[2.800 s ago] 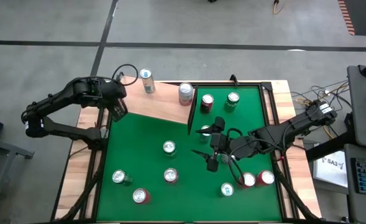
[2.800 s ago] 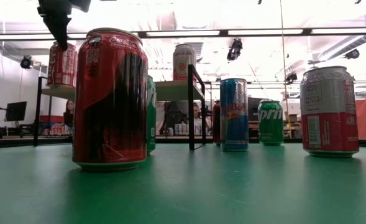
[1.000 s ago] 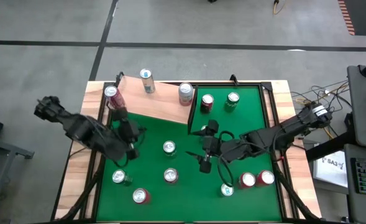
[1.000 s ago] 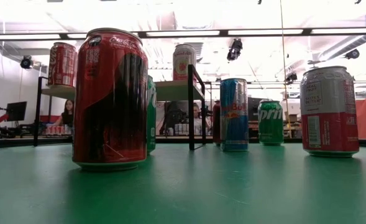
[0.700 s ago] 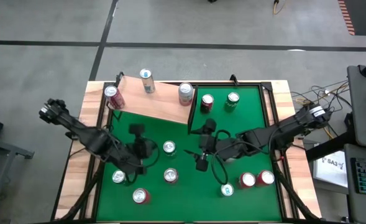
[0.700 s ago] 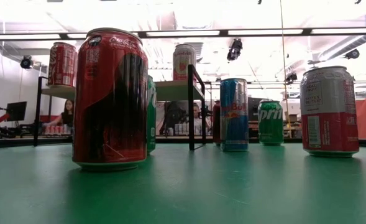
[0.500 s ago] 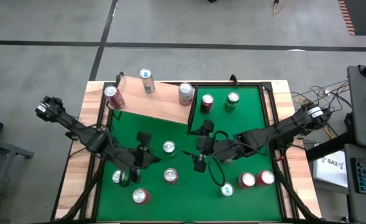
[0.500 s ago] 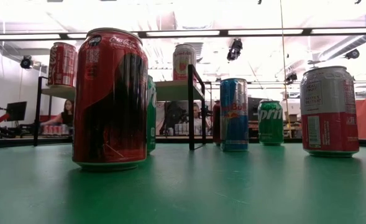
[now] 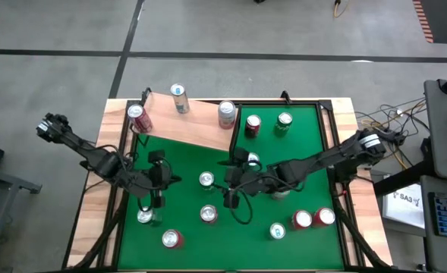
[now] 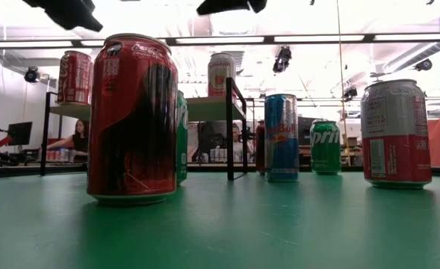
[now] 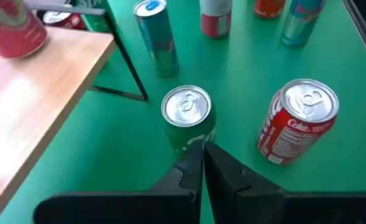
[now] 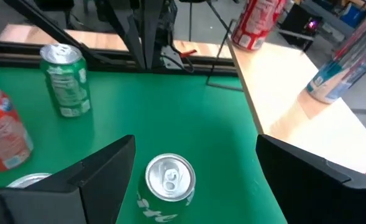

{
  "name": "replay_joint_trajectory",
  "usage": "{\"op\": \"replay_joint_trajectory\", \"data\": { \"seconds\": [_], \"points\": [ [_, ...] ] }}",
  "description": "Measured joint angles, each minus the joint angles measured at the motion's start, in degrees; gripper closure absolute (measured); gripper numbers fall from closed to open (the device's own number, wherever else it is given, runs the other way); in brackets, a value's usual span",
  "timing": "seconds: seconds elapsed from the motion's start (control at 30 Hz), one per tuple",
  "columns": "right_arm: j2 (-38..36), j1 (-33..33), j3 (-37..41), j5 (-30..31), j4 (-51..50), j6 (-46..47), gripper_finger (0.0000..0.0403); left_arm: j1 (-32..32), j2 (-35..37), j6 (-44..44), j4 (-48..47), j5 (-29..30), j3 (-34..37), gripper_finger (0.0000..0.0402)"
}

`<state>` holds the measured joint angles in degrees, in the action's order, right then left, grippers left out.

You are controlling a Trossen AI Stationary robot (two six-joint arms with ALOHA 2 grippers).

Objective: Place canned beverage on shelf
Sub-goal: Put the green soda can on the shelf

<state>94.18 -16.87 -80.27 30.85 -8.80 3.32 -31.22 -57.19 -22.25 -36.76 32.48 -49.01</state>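
Observation:
The shelf (image 9: 189, 129), a pale wood board with a dark end panel (image 9: 233, 136), stands at the table's far left. It bears a red can (image 9: 136, 115), a blue can (image 9: 179, 97) and a white can (image 9: 227, 112). My left gripper (image 11: 202, 149) is shut. It hangs well above the felt, pointing toward a green can (image 11: 187, 118) that stands near the middle, beside a Coke can (image 11: 297, 121). My right gripper (image 12: 195, 146) is open above mid-table. The same green can (image 12: 167, 186) stands on the felt ahead of it, between the lines of its fingers, untouched.
More cans stand on the green felt: two near the left front (image 9: 209, 214), three at the near right (image 9: 303, 220), two at the far right (image 9: 252, 125) and two by my right arm (image 9: 252, 159). A dark frame (image 9: 329, 136) rims the table.
My left gripper has sunk and tipped downward, drawing toward the table's near edge until it points toward the middle green can. My right gripper has gone toward the table's left and a little down, toward the middle green can. No can has moved.

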Motion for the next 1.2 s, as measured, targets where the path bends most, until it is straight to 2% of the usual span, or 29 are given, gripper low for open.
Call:
{"op": "replay_joint_trajectory", "data": {
  "seconds": [0.23, 0.63, 0.97, 1.1, 1.2],
  "points": [
    [5.7, 2.4, -3.7, -5.5, -1.5, 1.6, 0.0078, 0.0, 0.8, -1.2, -0.1, 1.4, 1.9, 0.0402],
    [12.4, 4.0, -6.7, -5.8, -6.3, 4.7, 0.0078, 0.0, 0.6, -0.8, 0.4, 2.5, 1.8, 0.0402],
    [12.9, 4.3, -6.7, -5.9, -6.5, 7.2, 0.0078, 0.0, 0.5, -0.8, 0.8, 3.1, 1.8, 0.0402],
    [12.9, 4.3, -6.6, -10.0, -6.3, 6.8, 0.0078, 0.0, 0.5, -0.8, 0.8, 3.1, 1.8, 0.0402],
    [12.9, 4.2, -6.5, -10.4, -6.4, 6.6, 0.0078, 0.0, 0.5, -0.8, 0.9, 3.1, 1.8, 0.0402]
  ]
}}
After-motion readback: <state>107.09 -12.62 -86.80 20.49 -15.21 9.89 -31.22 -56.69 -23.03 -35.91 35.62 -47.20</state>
